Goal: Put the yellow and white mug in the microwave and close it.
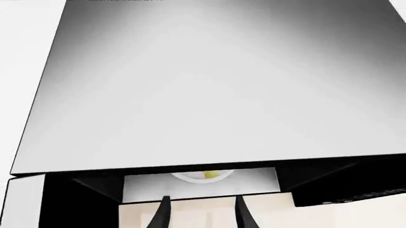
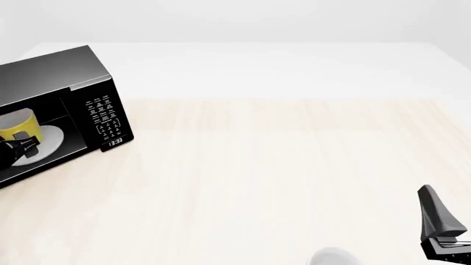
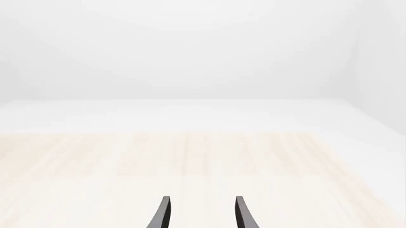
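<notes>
The black microwave (image 2: pixel 92 102) stands at the table's far left with its cavity open. The yellow and white mug (image 2: pixel 16 126) stands upright on the white turntable plate (image 2: pixel 48 138) inside. In the left wrist view the mug (image 1: pixel 209 175) shows deep in the cavity, below the microwave's grey top (image 1: pixel 209 95). My left gripper (image 1: pixel 201 198) is open and empty, in front of the cavity and apart from the mug; in the front view it (image 2: pixel 21 147) shows as a dark shape before the mug. My right gripper (image 3: pixel 201 198) is open and empty over bare table at the front right (image 2: pixel 439 221).
The microwave's keypad panel (image 2: pixel 103 116) faces the table's middle. A panel at the microwave's left side (image 1: pixel 22 202) may be the open door; in the front view the door is out of frame. An all-white rounded object (image 2: pixel 335 258) lies at the front edge near the right arm.
</notes>
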